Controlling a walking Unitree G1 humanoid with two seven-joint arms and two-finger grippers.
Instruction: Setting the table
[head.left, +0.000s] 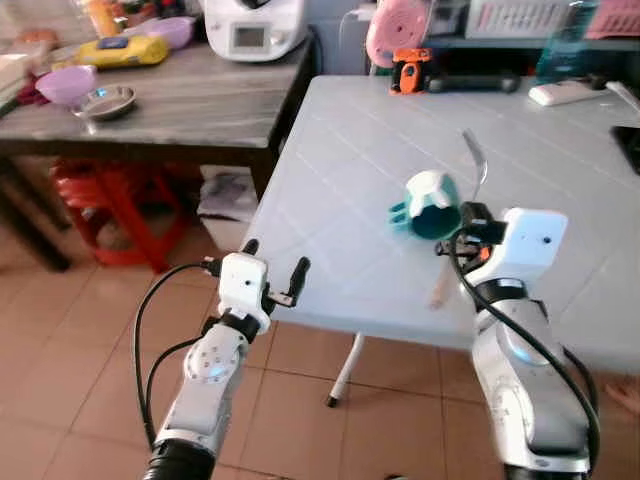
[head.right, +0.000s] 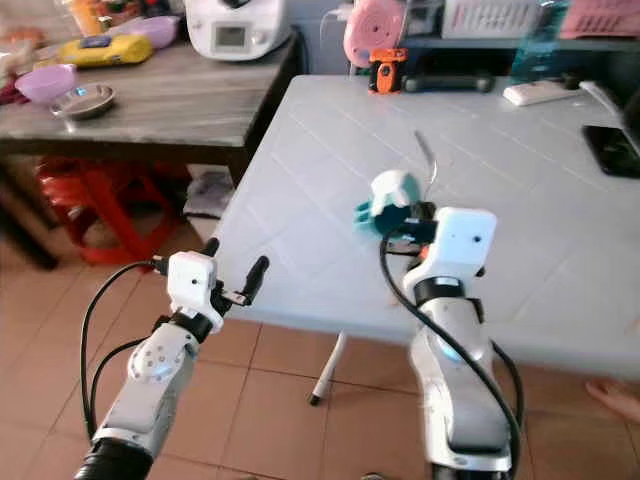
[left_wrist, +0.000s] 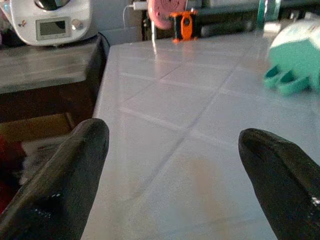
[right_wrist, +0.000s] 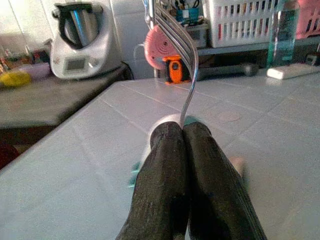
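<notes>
Spanning most of the scene: pale grey-white tiled tabletop (head.left: 350, 180), with a darker grey wooden side table (head.left: 190, 100) at its left carrying a white kitchen machine (head.left: 255, 28), a purple plastic bowl (head.left: 66, 83) and a small steel dish (head.left: 107, 101). Lying tipped on its side on the tabletop: teal and white plastic cup (head.left: 432, 205), just ahead of the right gripper (right_wrist: 183, 131). Pressed together, black fingers (right_wrist: 162, 165) pinching the thin stem of a silver metal fork (right_wrist: 172, 30), tines up and tilted over the cup. Hovering at the near left edge of the tabletop: left gripper (left_wrist: 172, 137), fingers (left_wrist: 75, 170) spread wide, holding and touching nothing. Far back: small orange and black gadget (head.left: 410, 71).
</notes>
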